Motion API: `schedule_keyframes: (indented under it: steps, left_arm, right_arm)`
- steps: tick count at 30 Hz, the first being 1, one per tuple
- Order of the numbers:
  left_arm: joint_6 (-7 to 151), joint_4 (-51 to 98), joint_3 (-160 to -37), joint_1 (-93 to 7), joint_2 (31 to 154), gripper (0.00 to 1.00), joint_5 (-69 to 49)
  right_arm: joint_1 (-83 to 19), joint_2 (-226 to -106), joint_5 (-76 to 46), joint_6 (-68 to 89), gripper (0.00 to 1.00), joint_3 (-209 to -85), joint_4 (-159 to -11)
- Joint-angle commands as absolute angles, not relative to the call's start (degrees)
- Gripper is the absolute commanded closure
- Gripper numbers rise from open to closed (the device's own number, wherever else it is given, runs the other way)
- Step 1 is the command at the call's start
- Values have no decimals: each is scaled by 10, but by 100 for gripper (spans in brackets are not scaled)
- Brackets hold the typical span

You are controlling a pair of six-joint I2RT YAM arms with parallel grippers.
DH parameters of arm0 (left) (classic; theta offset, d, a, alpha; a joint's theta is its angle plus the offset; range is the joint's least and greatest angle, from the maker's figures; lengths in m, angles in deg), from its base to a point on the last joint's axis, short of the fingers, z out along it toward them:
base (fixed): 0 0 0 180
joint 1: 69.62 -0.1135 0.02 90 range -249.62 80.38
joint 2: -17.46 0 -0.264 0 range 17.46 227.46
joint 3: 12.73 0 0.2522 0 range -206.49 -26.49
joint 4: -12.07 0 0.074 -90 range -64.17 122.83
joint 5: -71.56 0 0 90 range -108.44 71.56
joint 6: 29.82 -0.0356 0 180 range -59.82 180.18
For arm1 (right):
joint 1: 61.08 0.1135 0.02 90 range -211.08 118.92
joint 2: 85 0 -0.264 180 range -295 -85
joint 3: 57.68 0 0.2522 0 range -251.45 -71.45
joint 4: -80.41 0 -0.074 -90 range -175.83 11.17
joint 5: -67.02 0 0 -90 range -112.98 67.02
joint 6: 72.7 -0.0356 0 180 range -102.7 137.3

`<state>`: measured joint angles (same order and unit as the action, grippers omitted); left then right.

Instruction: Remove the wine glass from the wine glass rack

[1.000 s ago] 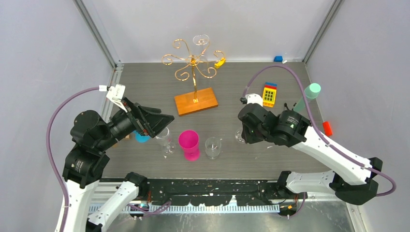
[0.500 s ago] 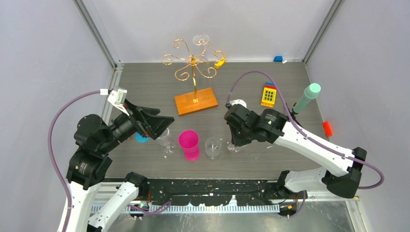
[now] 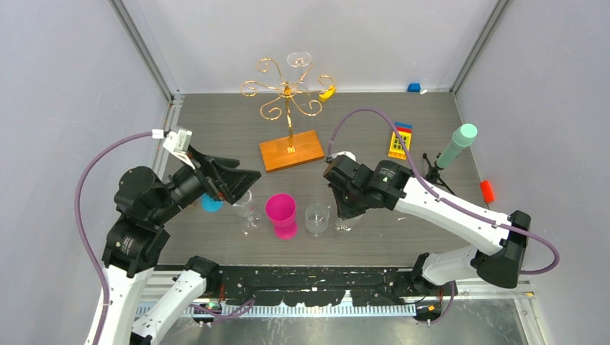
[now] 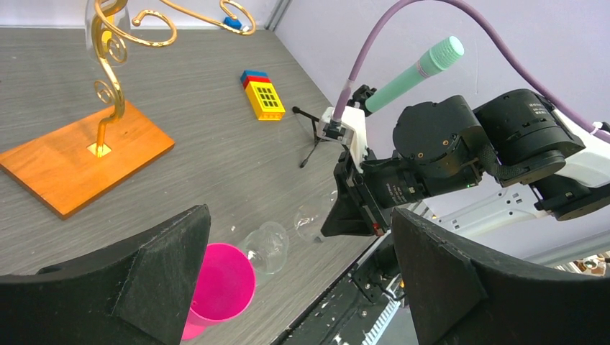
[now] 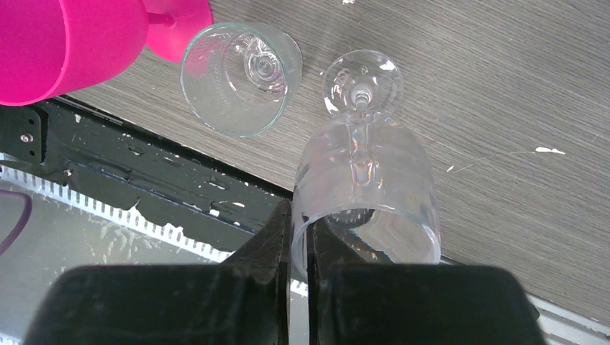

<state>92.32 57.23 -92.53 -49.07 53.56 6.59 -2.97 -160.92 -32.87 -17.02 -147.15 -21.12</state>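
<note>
The gold wire wine glass rack [image 3: 288, 92] stands on its orange-brown base [image 3: 291, 149] at the back, and one clear wine glass [image 3: 298, 59] still hangs from a top arm. My right gripper [image 3: 344, 207] is shut on the rim of another clear wine glass [image 5: 367, 180]. It holds that glass upright, with its foot [image 5: 362, 83] low at the table. My left gripper [image 4: 302, 287] is wide open and empty, above a third wine glass [image 3: 249, 210] near the pink cup [image 3: 281, 214].
A short clear glass [image 3: 316, 219] stands between the pink cup and the held glass. A mint microphone on a black tripod [image 3: 454, 145], a yellow toy block [image 3: 401, 141] and a red piece [image 3: 488, 190] are to the right. A blue object [image 3: 211, 204] lies under the left arm.
My right arm has moved left and nearer with the wine glass, bringing it close beside the short clear glass. The left arm has shifted slightly.
</note>
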Motion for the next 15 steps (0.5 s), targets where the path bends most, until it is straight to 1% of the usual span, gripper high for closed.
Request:
schedule_keyframes:
  steps: [1, 4, 5, 10, 15]
  left_arm:
    - [908, 532, -931, -492, 546, 0, 58]
    - [909, 524, -941, -492, 557, 0, 56]
    - [909, 522, -945, -492, 560, 0, 55]
    - [906, 519, -965, -492, 583, 0, 44]
    - [906, 522, -985, -492, 600, 0, 32]
  right_arm:
    - [-29, -1614, -335, -164, 89, -1476, -217]
    - [-29, -1625, -336, -163, 86, -1478, -212]
    - [-29, -1627, -337, -161, 82, -1481, -210]
    - [-29, -1630, -355, -154, 71, -1484, -207]
    - [-29, -1632, -363, -148, 68, -1490, -207]
